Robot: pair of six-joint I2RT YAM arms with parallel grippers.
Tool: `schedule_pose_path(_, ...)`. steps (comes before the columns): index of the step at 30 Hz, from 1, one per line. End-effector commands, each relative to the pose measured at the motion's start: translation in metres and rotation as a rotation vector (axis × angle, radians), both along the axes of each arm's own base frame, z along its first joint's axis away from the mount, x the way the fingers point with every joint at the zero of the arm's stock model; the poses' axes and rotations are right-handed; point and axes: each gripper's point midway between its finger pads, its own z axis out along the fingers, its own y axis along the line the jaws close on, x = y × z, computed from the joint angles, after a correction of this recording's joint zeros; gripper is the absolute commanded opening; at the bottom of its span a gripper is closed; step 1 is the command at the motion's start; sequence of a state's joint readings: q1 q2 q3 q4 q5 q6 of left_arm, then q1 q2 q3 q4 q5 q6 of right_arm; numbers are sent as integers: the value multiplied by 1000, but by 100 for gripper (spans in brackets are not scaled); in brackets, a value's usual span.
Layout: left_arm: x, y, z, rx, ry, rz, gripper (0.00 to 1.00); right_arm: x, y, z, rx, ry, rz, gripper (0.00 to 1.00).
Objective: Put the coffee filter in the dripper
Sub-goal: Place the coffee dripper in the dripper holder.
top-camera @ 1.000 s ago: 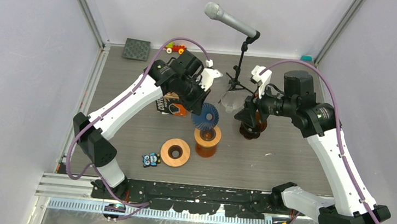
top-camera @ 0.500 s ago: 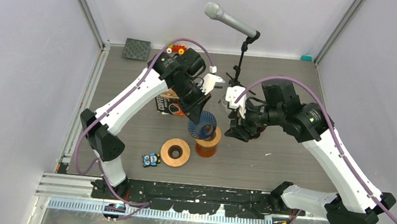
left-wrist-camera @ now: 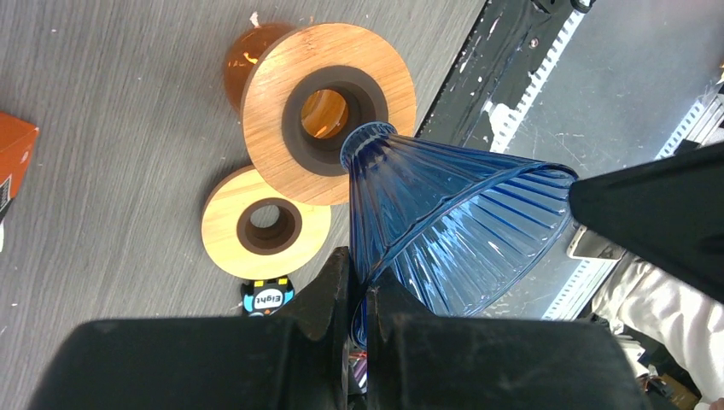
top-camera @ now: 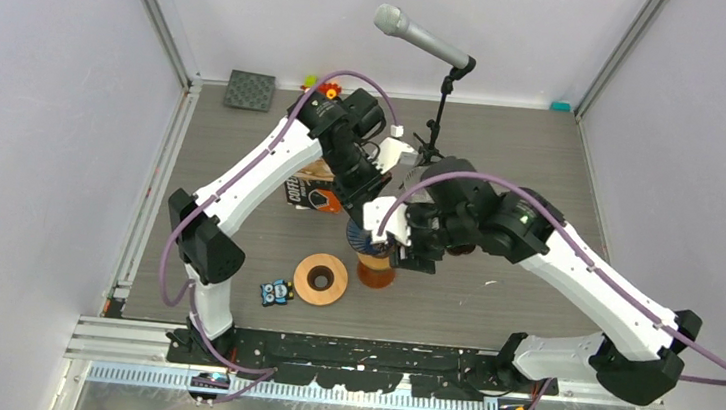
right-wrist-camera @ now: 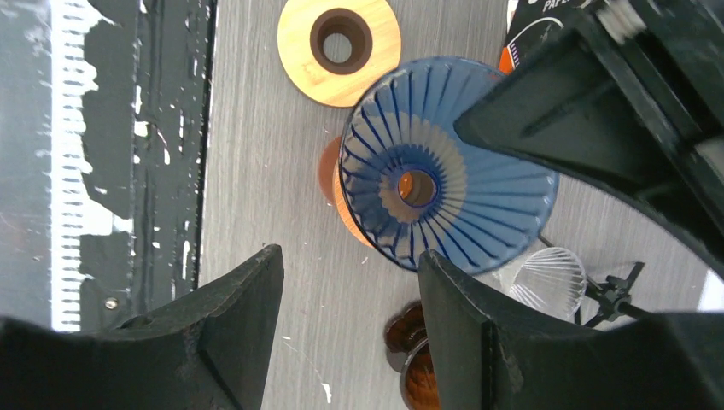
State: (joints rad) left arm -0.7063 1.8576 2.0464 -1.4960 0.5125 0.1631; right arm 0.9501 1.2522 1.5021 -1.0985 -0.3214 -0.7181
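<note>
The coffee filter, a blue ribbed glass cone (left-wrist-camera: pixel 452 231), hangs point down with my left gripper (left-wrist-camera: pixel 359 282) shut on its rim. Its tip sits just over the hole of the dripper's wooden collar (left-wrist-camera: pixel 329 111), which tops an amber glass body (top-camera: pixel 376 272). From above, the cone (right-wrist-camera: pixel 444 188) covers most of the dripper (right-wrist-camera: pixel 335 184). My right gripper (right-wrist-camera: pixel 350 316) hovers open above the table at the cone's rim, not yet shut on it. In the top view the right arm hides most of the cone (top-camera: pixel 358 233).
A loose wooden ring (top-camera: pixel 320 279) and a small blue tag (top-camera: pixel 276 293) lie left of the dripper. An orange and black box (top-camera: pixel 308 192) lies behind it. A clear ribbed cone (right-wrist-camera: pixel 551 278), a brown jar (right-wrist-camera: pixel 418 359) and a microphone stand (top-camera: pixel 437 122) stand close by.
The left arm has kept the blue cone over the dripper, shifting it only slightly. The right arm has swung left, away from the brown jar, to above the cone.
</note>
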Motion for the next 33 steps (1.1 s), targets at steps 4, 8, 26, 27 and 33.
schedule_pose_path(4, -3, -5, 10, -35, 26, -14, 0, 13, 9, -5, -125, -154, 28, 63)
schedule_pose_path(8, -3, -7, 9, -38, 39, -17, 0, 16, 13, -18, -201, -188, 49, 58)
schedule_pose_path(26, 4, -11, 4, -34, 34, -22, 7, 38, 19, -45, -243, -267, -30, 1)
schedule_pose_path(27, 5, -12, 4, -36, 29, -20, 7, 39, 19, -46, -243, -270, -36, 0)
schedule_pose_path(33, 10, -17, 2, -45, 18, -16, 7, 45, 15, -45, -254, -298, -66, 0)
